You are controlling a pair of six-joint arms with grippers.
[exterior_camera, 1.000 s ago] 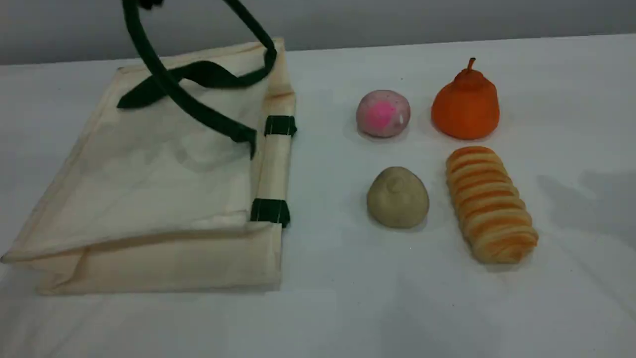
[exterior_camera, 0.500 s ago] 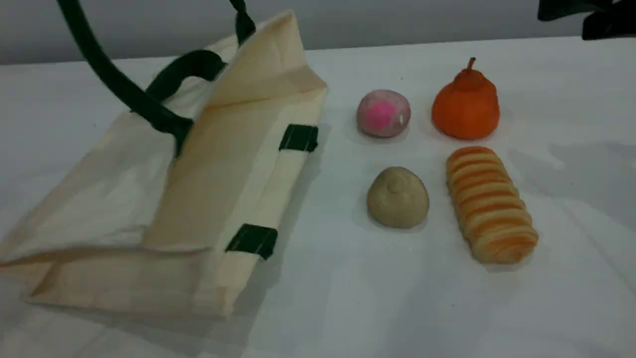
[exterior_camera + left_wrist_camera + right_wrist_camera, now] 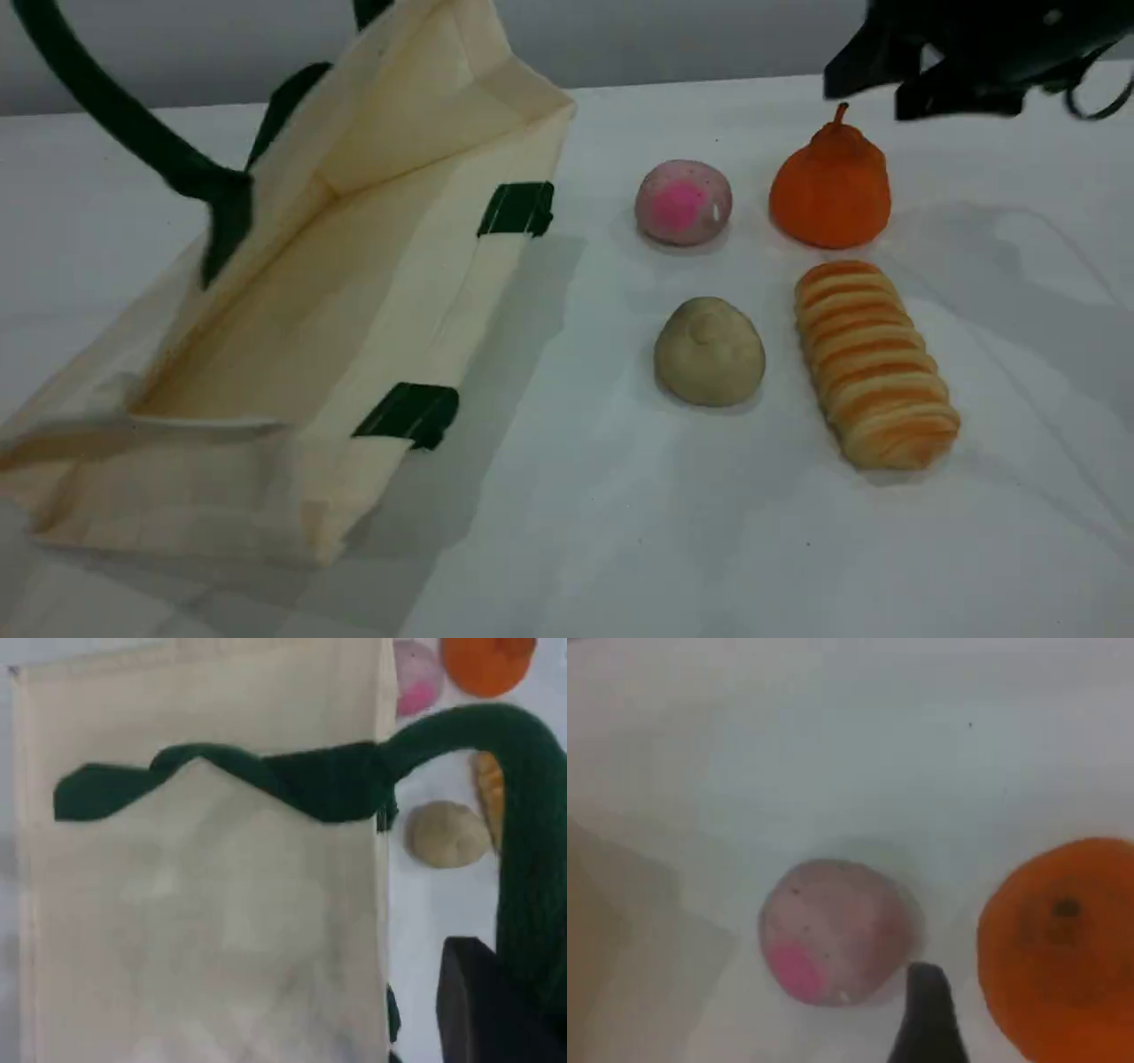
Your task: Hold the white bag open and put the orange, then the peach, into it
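Note:
The white bag lies on its side at the table's left with its mouth pulled open toward the right. One green handle rises taut out of the top left corner. In the left wrist view that handle runs down beside my left gripper's dark fingertip, which is shut on it above the bag. The orange stands at the back right with the peach to its left. My right gripper hovers open and empty just above and behind the orange. Its wrist view looks down on the peach and the orange.
A beige round bun sits in front of the peach. A striped bread roll lies in front of the orange. Both rest on the white tablecloth, to the right of the bag's mouth.
The handle has been pulled up and to the left, lifting the bag's upper side so the flat bag now gapes open. My right gripper has come in from the top right to above the orange.

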